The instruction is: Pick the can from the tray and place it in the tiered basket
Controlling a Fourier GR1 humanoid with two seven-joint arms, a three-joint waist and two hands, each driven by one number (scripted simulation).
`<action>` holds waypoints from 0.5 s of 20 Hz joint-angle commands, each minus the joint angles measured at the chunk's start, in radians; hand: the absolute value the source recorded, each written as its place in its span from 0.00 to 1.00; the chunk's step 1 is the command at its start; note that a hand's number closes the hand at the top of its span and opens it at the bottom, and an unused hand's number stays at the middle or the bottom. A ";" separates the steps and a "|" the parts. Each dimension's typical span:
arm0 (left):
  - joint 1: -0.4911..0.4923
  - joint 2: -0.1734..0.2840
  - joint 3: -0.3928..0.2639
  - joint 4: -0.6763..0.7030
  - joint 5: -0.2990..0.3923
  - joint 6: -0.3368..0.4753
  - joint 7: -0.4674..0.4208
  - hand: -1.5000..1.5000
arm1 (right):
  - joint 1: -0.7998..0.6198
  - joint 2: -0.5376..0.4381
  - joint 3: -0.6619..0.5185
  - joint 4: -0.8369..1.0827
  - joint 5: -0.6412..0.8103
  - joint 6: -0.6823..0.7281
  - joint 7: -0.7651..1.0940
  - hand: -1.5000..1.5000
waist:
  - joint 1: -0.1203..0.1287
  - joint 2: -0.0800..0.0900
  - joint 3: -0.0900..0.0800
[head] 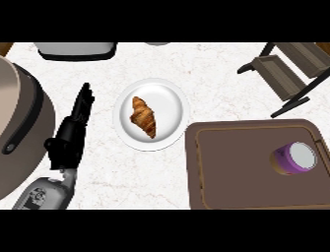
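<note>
- White marble-patterned counter point(218, 64) fills the view, seen from steeply above.
- Near right: a brown tray point(229, 170) with a raised rim lies flat on the counter, reaching the right and near edges of the view.
- On the right part of the tray sits the can point(295, 158), purple-sided with a pale grey top (it looks upright, its round top facing the viewer). Nothing touches it.
- Far right: the tiered basket point(287, 71), a stand with dark slanted legs and brown-grey shelves, stands well apart from the can, beyond the tray's far edge.
- Centre: a white plate point(169, 101) sits just left of the tray's far left corner. A golden-brown croissant point(143, 116) lies on it, lengthwise from far to near.
- Left of the plate: the robot's left hand point(73, 130), black, on a grey forearm that enters from the near left. Its fingers point(84, 101) are stretched out straight and close together, pointing away toward the far side. It holds nothing and stands near the plate without touching it.
- Far left edge: a large brown-grey open pot, beige inside, with a dark band and handle (only part of it shows).
- Far side, left of centre: a grey and white object point(77, 50), cut off by the view's edge.
- The right hand does not appear.
</note>
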 commanded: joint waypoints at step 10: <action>-0.031 -0.057 0.054 0.036 -0.040 -0.057 0.011 0.50 | 0.031 0.024 0.063 -0.039 0.214 0.076 -0.004 0.00 | 0.003 0.002 0.000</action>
